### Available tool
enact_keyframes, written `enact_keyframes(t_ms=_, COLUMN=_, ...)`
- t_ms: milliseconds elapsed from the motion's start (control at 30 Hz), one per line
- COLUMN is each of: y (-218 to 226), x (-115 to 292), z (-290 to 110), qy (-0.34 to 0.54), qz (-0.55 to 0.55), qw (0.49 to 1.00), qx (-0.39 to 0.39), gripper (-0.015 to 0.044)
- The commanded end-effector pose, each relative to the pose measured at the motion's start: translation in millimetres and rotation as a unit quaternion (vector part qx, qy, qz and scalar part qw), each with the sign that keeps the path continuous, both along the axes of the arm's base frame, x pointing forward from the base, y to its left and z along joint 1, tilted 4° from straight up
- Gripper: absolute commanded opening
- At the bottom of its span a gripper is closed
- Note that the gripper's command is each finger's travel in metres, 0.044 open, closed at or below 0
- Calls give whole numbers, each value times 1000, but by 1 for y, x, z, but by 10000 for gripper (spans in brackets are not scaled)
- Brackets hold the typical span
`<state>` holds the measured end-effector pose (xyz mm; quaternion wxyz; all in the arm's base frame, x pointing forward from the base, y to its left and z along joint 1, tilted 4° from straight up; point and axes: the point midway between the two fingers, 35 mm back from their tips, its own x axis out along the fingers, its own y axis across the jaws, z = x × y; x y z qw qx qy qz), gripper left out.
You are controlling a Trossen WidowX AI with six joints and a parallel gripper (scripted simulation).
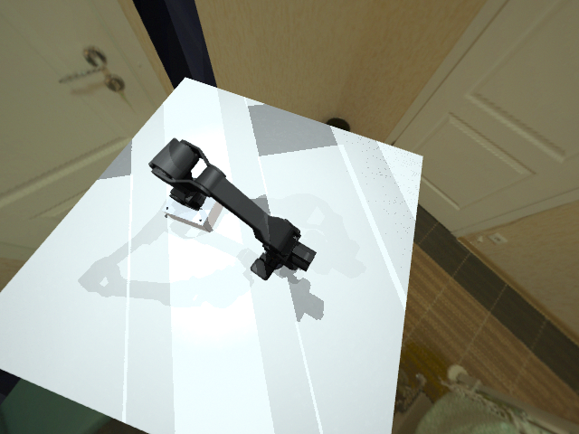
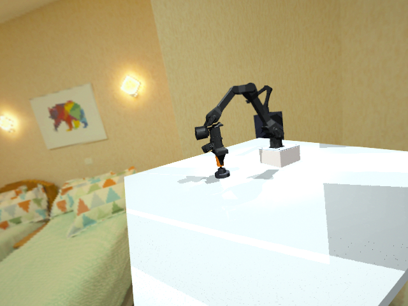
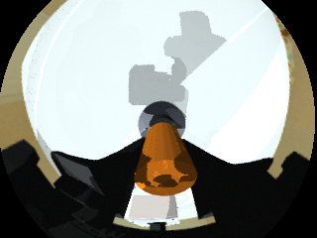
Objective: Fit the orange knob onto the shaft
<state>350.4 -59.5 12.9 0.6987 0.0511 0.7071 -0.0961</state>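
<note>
Jaws [image 2: 221,160] clamped on the orange knob [image 2: 218,160] [image 3: 165,161], one finger on each side of it in the wrist view. Knob stands above the dark round pedestal [image 2: 222,174] [image 3: 147,122], which rests on the white surface [image 1: 210,373] [image 2: 230,210] [image 3: 89,74]. In the exterior view the knob's lower end is at the top of the shaft, not down on the pedestal's broad base. Whether the shaft tip has entered the hole: cannot tell. Alignment of the flat sides: not visible. Black arm [image 1: 241,202] [image 2: 227,99] arches from a pale box-shaped block [image 1: 186,215] [image 2: 286,157] to the pedestal, wrist pointing downward. In the top view the arm hides both knob and pedestal.
</note>
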Motion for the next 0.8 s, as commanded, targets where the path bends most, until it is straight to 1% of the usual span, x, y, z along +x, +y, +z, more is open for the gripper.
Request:
enact_keyframes(t_ms=0, y=0, x=0, z=4, qy=-2, qz=-1, qw=1000, qx=-1, gripper=0)
enact_keyframes(t_ms=133, y=0, x=-1, z=4, qy=-4, qz=-27, qw=1000, qx=-2, gripper=0)
enact_keyframes(t_ms=767, y=1, x=-2, z=1, qy=-4, qz=-27, qw=1000, qx=-2, gripper=0)
